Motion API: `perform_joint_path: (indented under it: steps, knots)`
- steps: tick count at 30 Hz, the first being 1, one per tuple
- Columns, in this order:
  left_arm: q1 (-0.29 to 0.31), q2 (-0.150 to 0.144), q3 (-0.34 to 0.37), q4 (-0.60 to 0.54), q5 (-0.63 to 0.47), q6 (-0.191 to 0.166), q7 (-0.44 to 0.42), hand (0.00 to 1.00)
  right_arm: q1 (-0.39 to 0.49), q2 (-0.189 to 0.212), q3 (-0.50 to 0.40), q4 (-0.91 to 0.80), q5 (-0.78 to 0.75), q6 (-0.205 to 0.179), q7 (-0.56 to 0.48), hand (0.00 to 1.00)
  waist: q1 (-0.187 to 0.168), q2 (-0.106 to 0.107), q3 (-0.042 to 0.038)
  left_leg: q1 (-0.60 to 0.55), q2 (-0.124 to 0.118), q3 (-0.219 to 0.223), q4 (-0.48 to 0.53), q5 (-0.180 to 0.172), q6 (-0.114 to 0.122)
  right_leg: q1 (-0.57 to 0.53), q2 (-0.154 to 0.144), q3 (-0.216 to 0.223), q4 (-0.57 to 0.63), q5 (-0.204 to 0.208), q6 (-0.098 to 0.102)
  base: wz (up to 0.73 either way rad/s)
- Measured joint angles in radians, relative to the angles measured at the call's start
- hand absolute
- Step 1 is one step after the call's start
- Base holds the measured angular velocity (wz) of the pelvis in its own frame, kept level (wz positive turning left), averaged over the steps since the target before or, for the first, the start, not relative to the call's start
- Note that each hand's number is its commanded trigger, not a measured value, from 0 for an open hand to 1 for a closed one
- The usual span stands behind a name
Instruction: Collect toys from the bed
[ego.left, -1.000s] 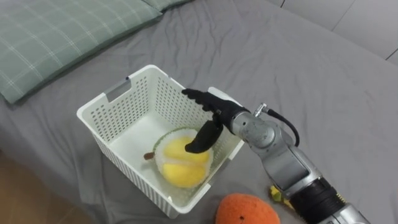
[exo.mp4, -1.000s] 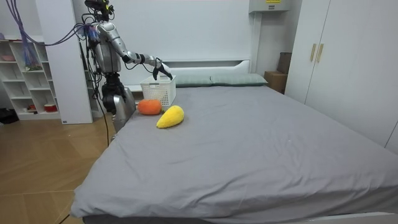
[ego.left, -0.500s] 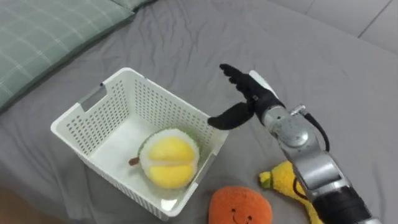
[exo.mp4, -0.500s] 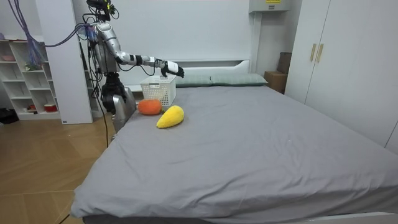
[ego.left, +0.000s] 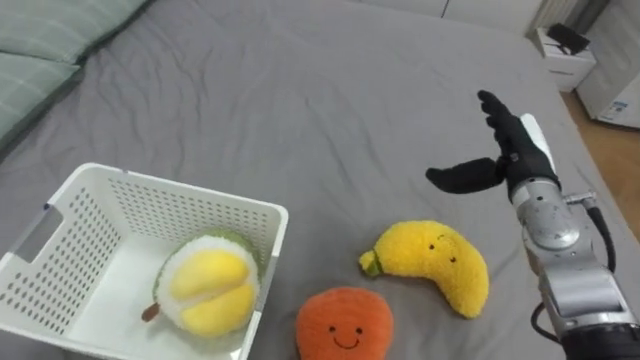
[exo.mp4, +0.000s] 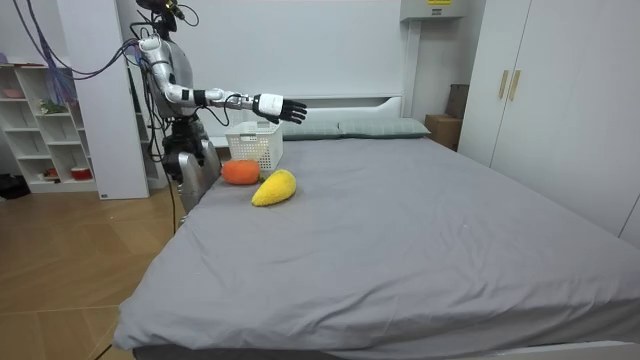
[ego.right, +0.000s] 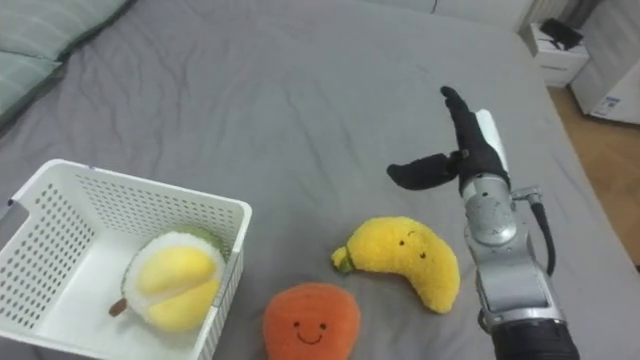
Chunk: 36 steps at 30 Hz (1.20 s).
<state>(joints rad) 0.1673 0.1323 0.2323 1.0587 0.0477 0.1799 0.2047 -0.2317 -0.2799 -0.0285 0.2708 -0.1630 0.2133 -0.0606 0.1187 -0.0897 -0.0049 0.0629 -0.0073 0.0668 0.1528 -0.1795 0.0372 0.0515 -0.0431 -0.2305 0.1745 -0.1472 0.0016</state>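
The grey bed (ego.left: 300, 90) carries a green checked pillow (ego.left: 35, 45) at its upper left, and the robot stands at the bed's edge at the room view's left. A white slotted basket (ego.left: 150, 195) sits on the cover at lower left, with a yellow and green durian toy (ego.left: 208, 290) lying inside it. Just right of the basket lie a yellow banana toy (ego.left: 435, 265) and an orange toy (ego.left: 343, 322), each with a small stitched smiling face. The right hand (ego.left: 517, 160), a second ago over the durian toy in the basket, has swung out over bare cover beyond the banana toy, fingers straight, thumb spread, holding nothing.
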Motion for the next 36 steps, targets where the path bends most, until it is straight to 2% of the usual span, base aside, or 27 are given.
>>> perform_joint_path:
  steps: [6,8,10,14,17,20,21,25,26,28,31,36]
  knots:
    - [0.002,0.001,-0.005,-0.002,-0.009,-0.003,0.009,0.0,0.039,0.0,0.005,0.039,0.0,-0.004,-0.001,0.0,-0.009,0.001,0.0033,0.002,0.001,0.006,-0.003,0.0,0.0,0.0,0.002,0.008,0.001,0.0,0.0,-0.03]
    - [0.0,0.007,-0.028,-0.008,-0.018,-0.005,0.011,0.0,0.043,0.002,0.011,0.088,0.001,-0.003,-0.002,0.0,-0.008,-0.002,0.0094,-0.003,0.001,0.003,-0.001,0.0,0.0,-0.003,0.002,0.007,0.003,0.0,0.0,0.02]
    - [0.0,0.011,-0.067,-0.03,-0.018,-0.005,0.011,0.0,0.042,0.002,0.031,0.136,-0.001,-0.002,-0.012,0.0,0.003,-0.006,0.0076,-0.036,0.001,0.003,0.006,0.0,0.0,-0.038,0.0,0.005,0.016,0.0,-0.001,0.0]
    - [0.002,0.018,-0.098,-0.04,-0.038,-0.005,0.008,0.0,0.026,0.003,0.068,0.265,0.0,-0.002,-0.031,0.0,0.014,-0.008,0.0073,-0.054,0.0,-0.004,0.017,0.0,0.0,-0.051,-0.001,-0.005,0.014,0.001,-0.002,0.06]
    - [-0.003,0.028,-0.121,-0.034,-0.057,-0.006,0.009,0.0,-0.004,0.003,0.105,0.353,-0.003,-0.001,-0.038,0.0,0.028,-0.007,0.0077,-0.083,0.0,-0.007,0.019,0.001,0.0,-0.076,-0.001,-0.01,0.015,0.002,-0.003,0.0]
    - [-0.019,0.04,-0.15,-0.004,-0.057,-0.006,0.01,0.0,-0.071,0.003,0.156,0.477,-0.003,-0.004,-0.057,0.0,0.036,-0.007,0.008,-0.125,0.001,-0.015,0.031,0.001,-0.001,-0.112,-0.002,-0.021,0.014,0.005,-0.006,0.08]
    - [-0.021,0.041,-0.162,-0.001,-0.06,-0.006,0.01,0.0,-0.094,0.003,0.167,0.527,-0.003,-0.007,-0.06,0.0,0.049,-0.007,0.0084,-0.141,0.001,-0.016,0.034,0.001,-0.001,-0.126,-0.002,-0.023,0.014,0.005,-0.007,0.09]
    - [-0.039,0.044,-0.192,0.048,-0.106,-0.013,0.01,0.0,-0.157,0.002,0.206,0.662,-0.008,-0.028,-0.06,0.0,0.08,-0.007,0.0152,-0.175,0.001,-0.028,0.039,0.002,-0.001,-0.154,-0.006,-0.037,0.012,0.005,-0.007,0.09]
    - [-0.042,0.044,-0.198,0.056,-0.106,-0.014,0.01,0.0,-0.163,0.002,0.206,0.672,-0.009,-0.031,-0.06,0.0,0.081,-0.007,0.0167,-0.179,0.001,-0.03,0.039,0.002,-0.001,-0.157,-0.007,-0.039,0.011,0.005,-0.006,0.09]
    - [-0.043,0.046,-0.2,0.074,-0.107,-0.014,0.009,0.0,-0.193,0.0,0.206,0.71,-0.009,-0.043,-0.062,0.0,0.081,-0.012,0.0262,-0.188,0.001,-0.041,0.042,0.002,-0.002,-0.16,-0.008,-0.047,0.008,0.005,-0.006,0.13]
    - [-0.057,0.047,-0.203,0.08,-0.126,-0.014,0.009,0.0,-0.224,-0.003,0.206,0.759,-0.033,-0.07,-0.068,0.0,0.078,-0.022,0.0325,-0.212,0.0,-0.046,0.05,0.002,-0.002,-0.177,-0.008,-0.049,0.008,0.005,-0.006,0.06]
    - [-0.094,0.05,-0.224,0.081,-0.134,-0.035,0.009,0.0,-0.226,-0.005,0.22,0.792,-0.059,-0.088,-0.093,0.0,0.078,-0.025,0.0319,-0.245,-0.003,-0.053,0.061,0.003,-0.002,-0.2,-0.009,-0.067,0.011,0.005,-0.007,0.07]
